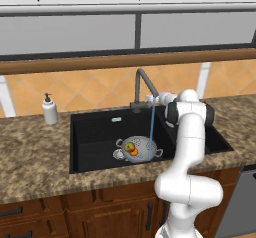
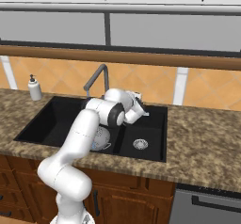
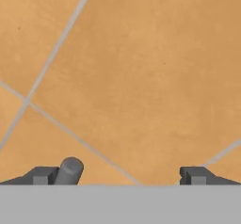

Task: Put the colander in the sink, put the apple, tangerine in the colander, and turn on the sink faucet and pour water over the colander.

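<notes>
Wide-open, empty pincer (image 3: 120,175) faces wall tiles (image 3: 141,77), faucet lever (image 3: 70,170) touching one fingertip.

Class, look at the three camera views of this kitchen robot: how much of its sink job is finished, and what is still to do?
Done: the colander sits in the sink with the apple and tangerine inside. In hand: water runs from the faucet onto the colander, while the open gripper faces the wall tiles, the lever by one fingertip. Nothing looks left.
</notes>
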